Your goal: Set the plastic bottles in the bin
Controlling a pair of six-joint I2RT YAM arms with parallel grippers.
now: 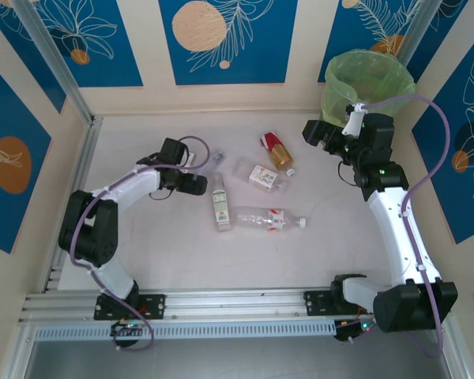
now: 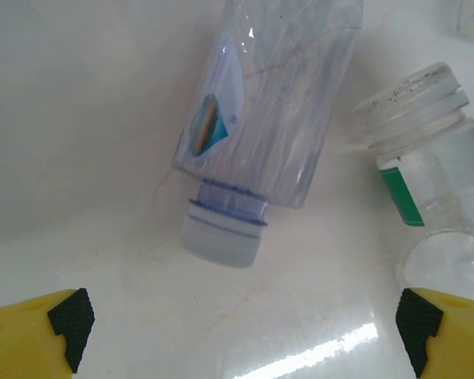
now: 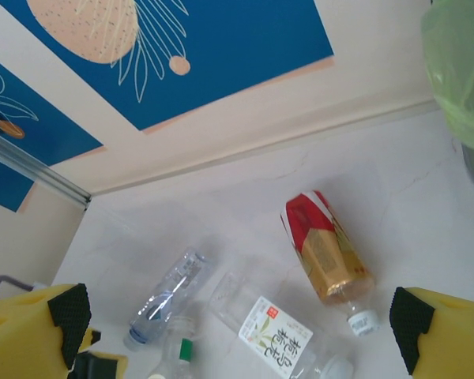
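Between the left gripper [image 2: 243,320] fingers, set wide apart and holding nothing, lies bare table [image 2: 103,260]. Just beyond them, the left wrist view resolves a blue-necked bottle [image 2: 257,134] on its side, cap toward the camera, with a green-labelled bottle [image 2: 430,170] near its right. The top view adds the layout: this gripper sits at the left end of the bottle cluster at mid-table, and a long clear bottle [image 1: 270,219] with a red label lies nearest the arm bases. The right gripper [image 3: 238,317] is likewise spread and empty, raised above the table. Its wrist view looks down on an amber bottle [image 3: 328,257] with a red label and a white-labelled bottle [image 3: 278,338] near it, both clear of the fingers. The bin [image 1: 369,79], lined in light green, stands in the far right corner beside the right wrist; the top view shows its open mouth
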